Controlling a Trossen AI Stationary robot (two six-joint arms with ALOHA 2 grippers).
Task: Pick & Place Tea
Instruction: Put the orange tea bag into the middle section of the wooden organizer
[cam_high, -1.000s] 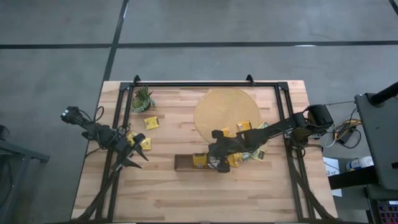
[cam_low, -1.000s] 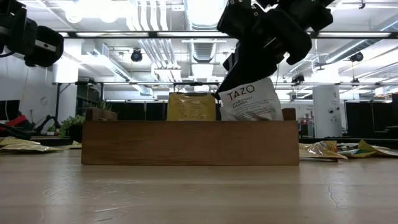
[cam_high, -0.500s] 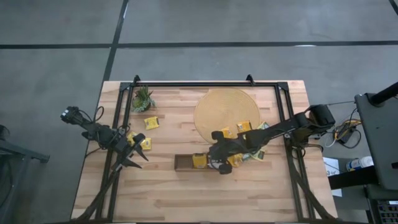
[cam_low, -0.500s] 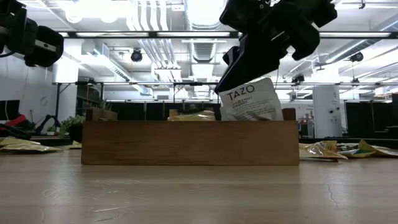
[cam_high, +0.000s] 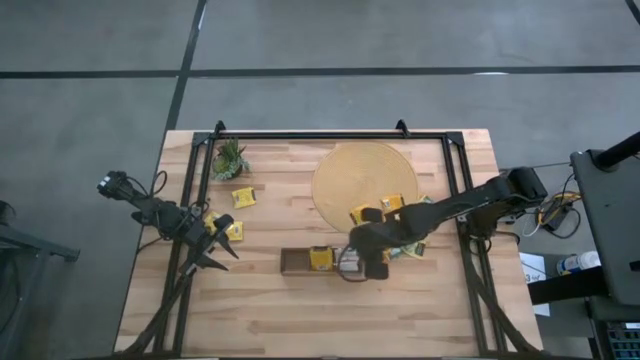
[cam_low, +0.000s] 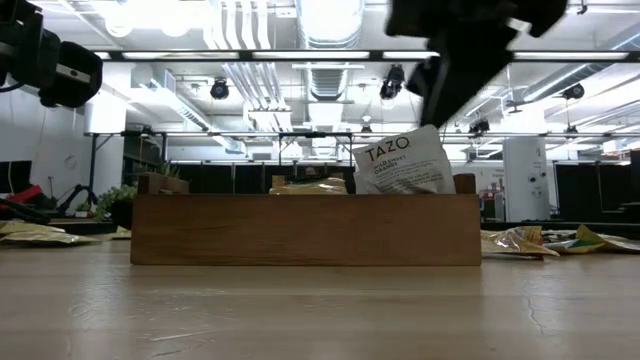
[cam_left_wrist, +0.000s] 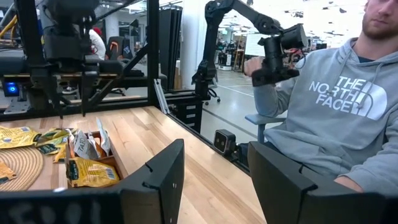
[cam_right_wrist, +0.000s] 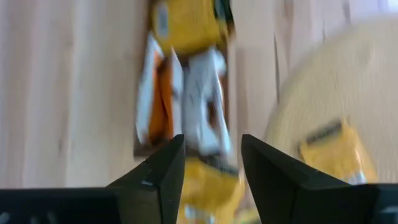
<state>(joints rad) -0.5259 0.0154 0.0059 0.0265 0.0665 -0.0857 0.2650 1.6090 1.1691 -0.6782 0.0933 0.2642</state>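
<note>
Near the left edge of the light wooden slatted table (cam_high: 280, 310), the left gripper (cam_high: 222, 252) hovers with its two dark fingers spread, holding nothing, just beside a few small yellow paper tea sachets (cam_high: 236, 230); a small green spiky plant (cam_high: 229, 158) stands by the far left corner. Around the table's middle lies the dark brown oblong wooden tray (cam_low: 305, 229), with a yellow sachet (cam_high: 320, 259) and a white-and-orange sachet (cam_low: 403, 163) standing tilted inside it. The right gripper (cam_high: 373, 262) hangs above the tray's right end, its fingers parted and clear of the white sachet, gripping nothing. Further right, more yellow sachets (cam_high: 391, 204) lie on and beside the round woven tan mat (cam_high: 350, 170) toward the far edge.
</note>
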